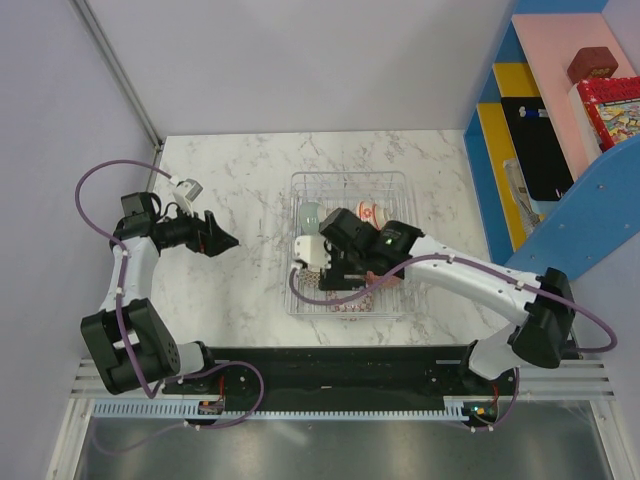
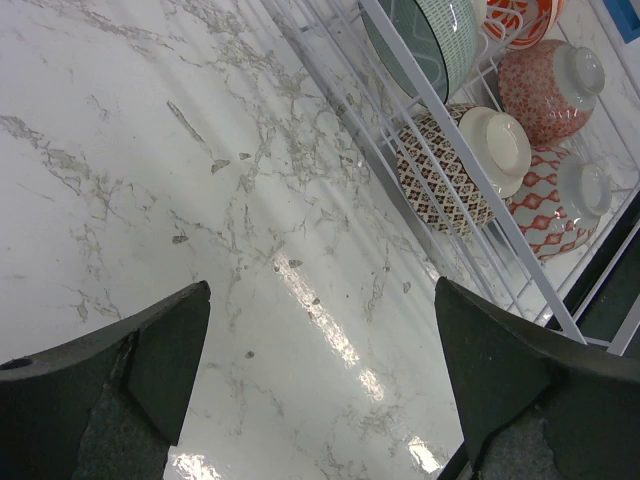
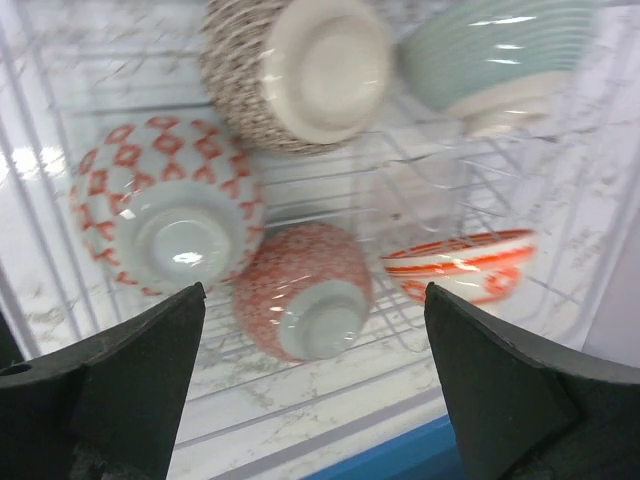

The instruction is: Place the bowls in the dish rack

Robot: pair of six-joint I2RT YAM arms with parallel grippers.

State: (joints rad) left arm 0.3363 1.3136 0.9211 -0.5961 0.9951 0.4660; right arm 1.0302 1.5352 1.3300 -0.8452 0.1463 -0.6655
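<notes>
Bowls (image 3: pixel 170 215), five of them, lie tipped in the dish rack (image 1: pixel 350 176), so loading looks finished. Your right claw (image 3: pixel 312 300) hangs wide open, empty, above them. Your left claw (image 2: pixel 322 285), likewise spread and empty, hovers over the glossy marble table (image 2: pixel 150 150). Lift the right claw clear next. Blue shelving (image 1: pixel 490 150) stands alongside.

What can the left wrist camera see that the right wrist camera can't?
Only the left wrist view shows a wide stretch of bare marble table beside the rack, and the left pincer, open with nothing in it. Only the right wrist view shows the right pincer, also open, hanging over the rack, plus a blue strip along the bottom edge. Both show the rack with the brown-patterned bowl, the green bowl, the red diamond bowl and the red speckled bowl inside it.
</notes>
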